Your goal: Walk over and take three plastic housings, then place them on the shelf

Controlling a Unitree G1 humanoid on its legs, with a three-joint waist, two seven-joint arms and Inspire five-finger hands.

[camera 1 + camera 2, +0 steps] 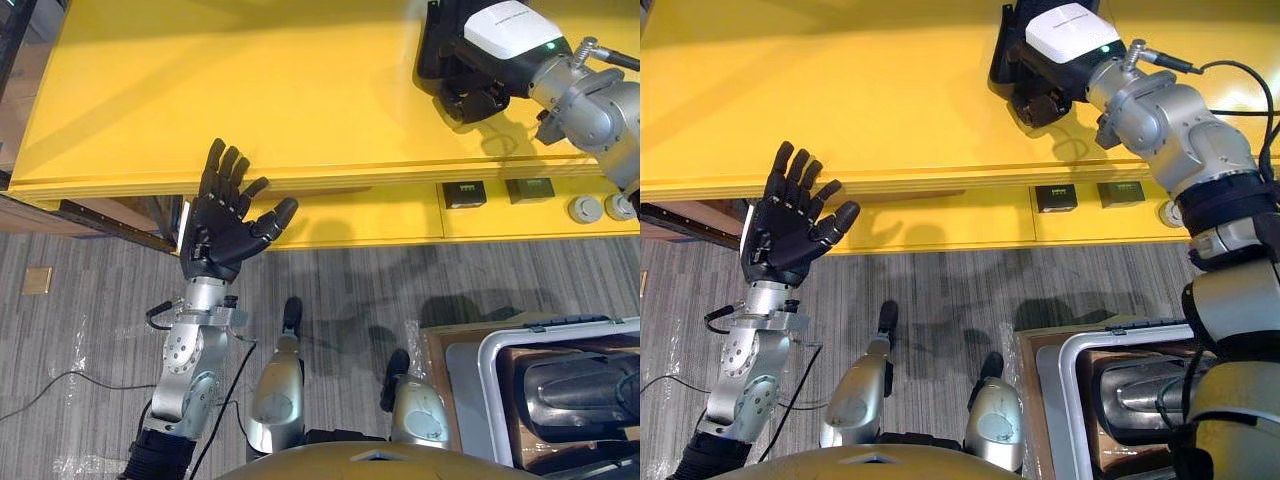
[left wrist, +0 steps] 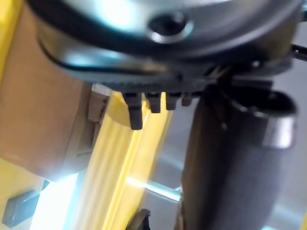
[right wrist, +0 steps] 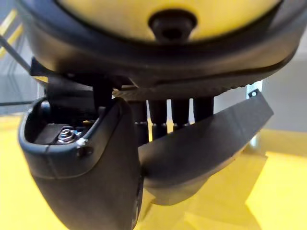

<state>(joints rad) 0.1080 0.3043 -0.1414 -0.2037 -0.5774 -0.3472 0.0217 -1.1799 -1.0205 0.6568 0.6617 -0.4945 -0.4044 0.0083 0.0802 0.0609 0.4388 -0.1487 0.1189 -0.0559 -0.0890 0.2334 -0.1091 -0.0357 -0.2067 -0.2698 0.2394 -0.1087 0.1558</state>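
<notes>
Over the far right of the yellow shelf [image 1: 250, 90], the right arm reaches forward, its right hand [image 1: 500, 40] turned palm-down and curled round a dark plastic housing [image 3: 211, 139], thumb on one side and fingers on the other. At the shelf's front edge, the left hand [image 1: 222, 225] stands upright, palm facing in, fingers spread wide, holding nothing. More housings [image 1: 580, 390] lie in a grey bin [image 1: 560, 328] on the floor.
</notes>
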